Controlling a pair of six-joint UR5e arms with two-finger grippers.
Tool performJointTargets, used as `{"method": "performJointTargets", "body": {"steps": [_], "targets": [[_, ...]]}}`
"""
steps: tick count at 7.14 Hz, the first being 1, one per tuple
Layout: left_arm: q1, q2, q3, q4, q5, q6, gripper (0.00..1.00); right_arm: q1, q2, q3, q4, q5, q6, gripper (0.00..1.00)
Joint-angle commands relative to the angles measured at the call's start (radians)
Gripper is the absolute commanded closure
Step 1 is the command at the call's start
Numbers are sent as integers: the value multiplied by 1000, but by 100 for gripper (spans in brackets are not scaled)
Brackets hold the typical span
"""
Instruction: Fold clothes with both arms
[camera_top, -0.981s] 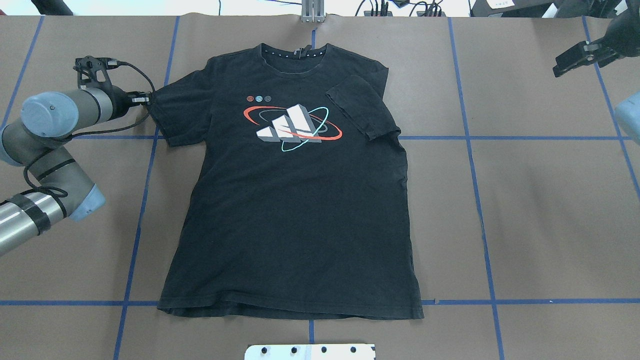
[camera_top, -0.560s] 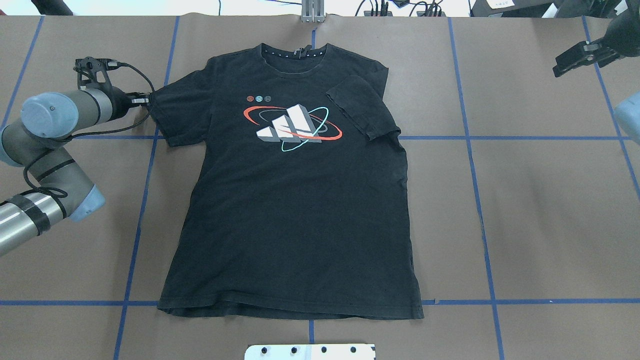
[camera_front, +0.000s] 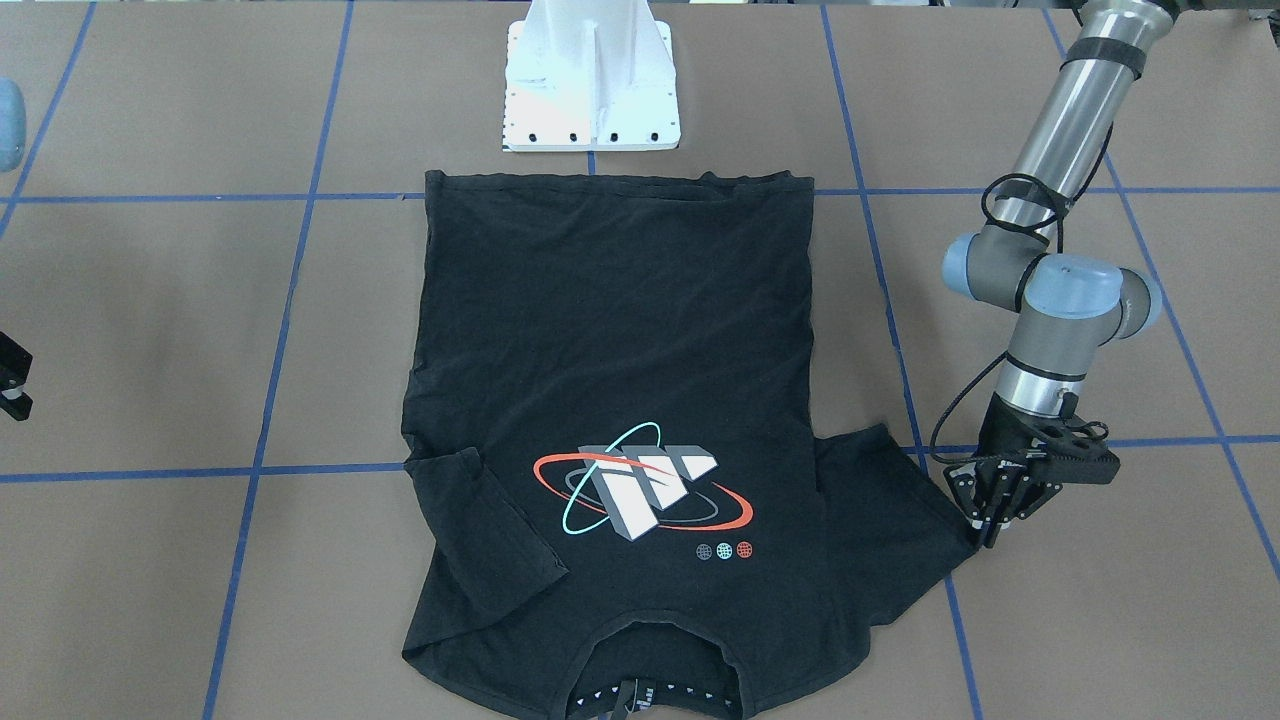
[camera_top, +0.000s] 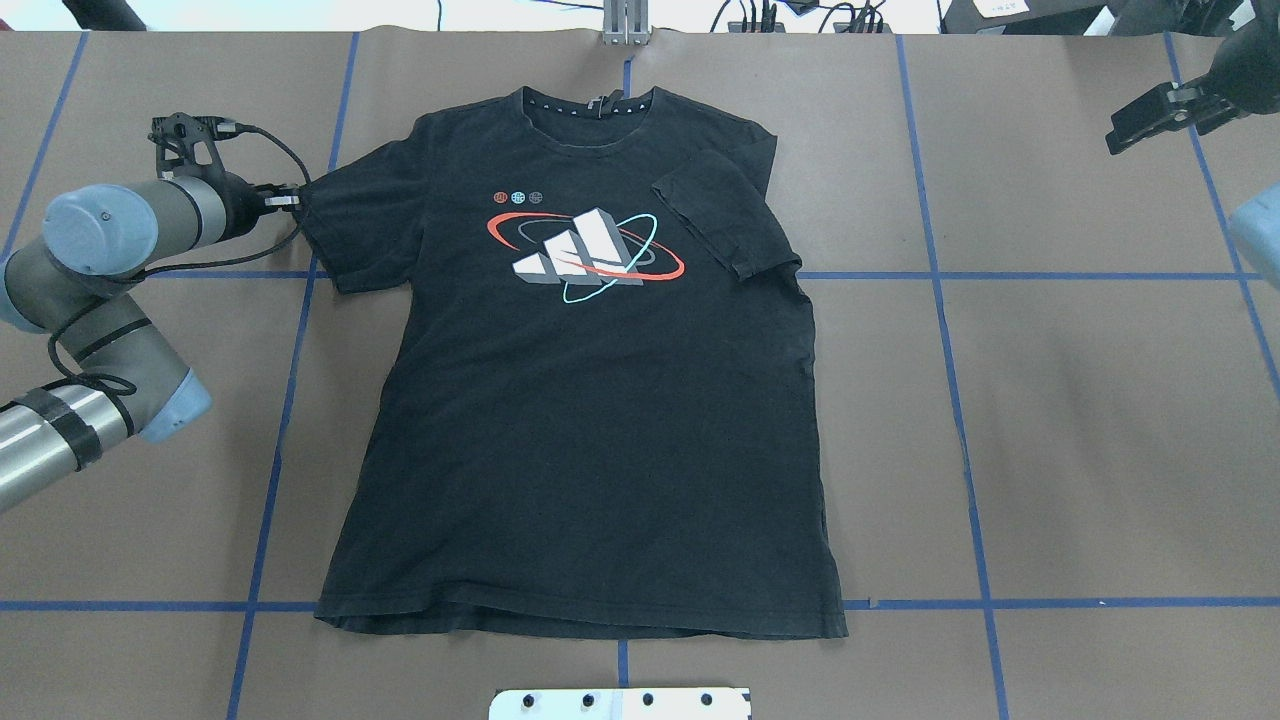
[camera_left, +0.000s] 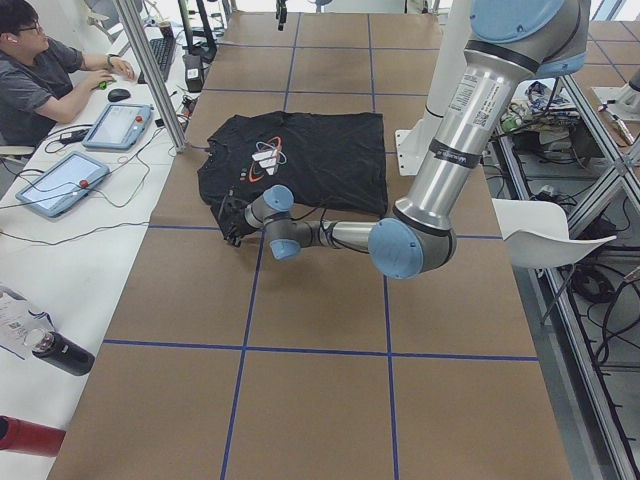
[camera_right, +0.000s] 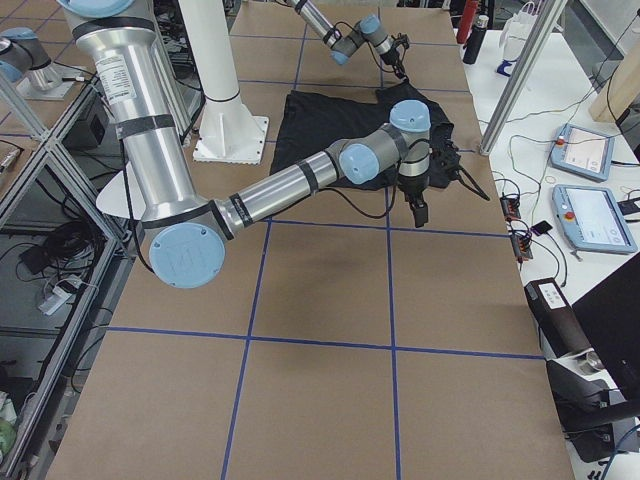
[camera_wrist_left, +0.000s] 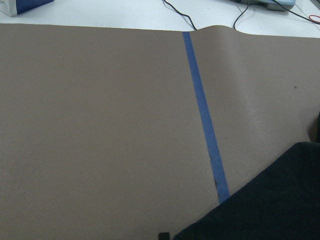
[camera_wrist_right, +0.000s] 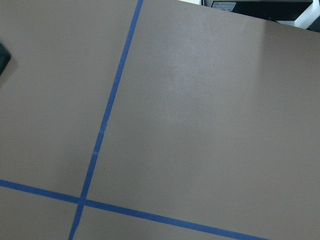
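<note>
The black T-shirt (camera_top: 590, 400) lies flat and print up on the brown table; it also shows in the front view (camera_front: 620, 330). The sleeve (camera_top: 725, 215) on the overhead view's right is folded in over the chest. My left gripper (camera_top: 292, 200) is low at the outer edge of the other sleeve (camera_top: 345, 225), fingers close together and pinching its tip (camera_front: 985, 525). My right gripper (camera_top: 1128, 128) hangs above bare table at the far right, well away from the shirt. It holds nothing and its fingers are wide apart.
The white pedestal base (camera_front: 592, 80) stands just behind the shirt's hem. Blue tape lines (camera_top: 940, 275) cross the table. In the left side view an operator (camera_left: 40, 80) sits at a side bench with tablets. Bottles lie at that bench's near end (camera_left: 50, 350).
</note>
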Motion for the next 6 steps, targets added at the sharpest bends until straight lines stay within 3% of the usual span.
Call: {"method": "performJointTargets", "body": {"steps": [1,4,6], "targets": [[0,0,-4,0,-2,-4,100,0,0,0,0,0,0,0],[0,0,-88,35,-32,2,100,0,0,0,0,0,1,0],[2,-31,-233,258,-43,-9,100,0,0,1,0,0,1,0]]}}
